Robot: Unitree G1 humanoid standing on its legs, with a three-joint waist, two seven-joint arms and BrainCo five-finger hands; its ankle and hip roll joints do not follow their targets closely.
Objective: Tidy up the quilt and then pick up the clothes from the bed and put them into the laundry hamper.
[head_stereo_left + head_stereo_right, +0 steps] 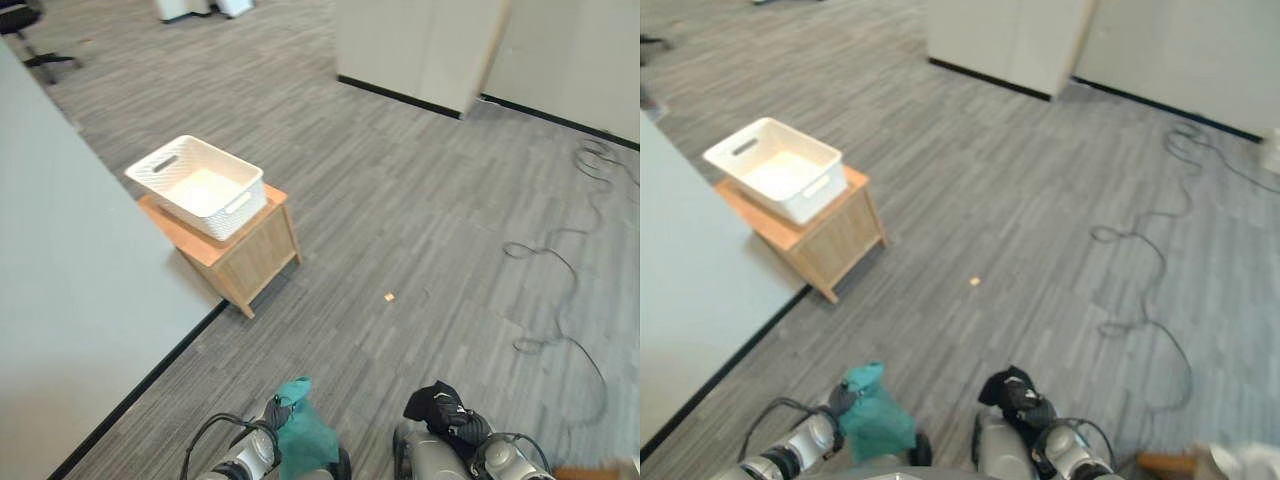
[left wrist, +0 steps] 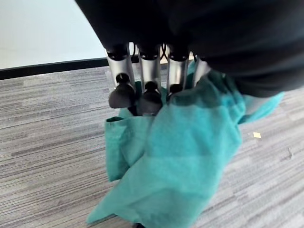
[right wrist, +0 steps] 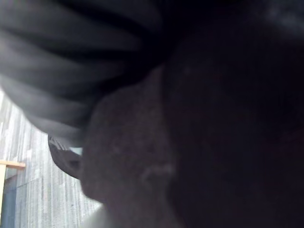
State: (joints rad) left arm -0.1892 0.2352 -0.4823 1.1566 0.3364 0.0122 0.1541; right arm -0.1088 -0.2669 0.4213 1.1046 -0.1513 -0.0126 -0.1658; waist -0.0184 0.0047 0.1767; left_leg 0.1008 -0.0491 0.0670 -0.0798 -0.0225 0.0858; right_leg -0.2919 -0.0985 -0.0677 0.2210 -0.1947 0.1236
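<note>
Hamper (image 1: 197,186), white and slotted, sits on a small wooden table (image 1: 243,252) at the left by the pale wall. Nearer, the left hand (image 2: 142,80) is clenched round a teal garment (image 2: 175,161); the right hand (image 1: 1032,412) grips dark clothing (image 1: 437,403), both above grey floor (image 1: 420,220).

No readable text, label, number or sign anywhere: none on white hamper (image 1: 197,186), wooden bench (image 1: 247,250), teal cloth (image 2: 180,161) or floor (image 1: 420,200).
</note>
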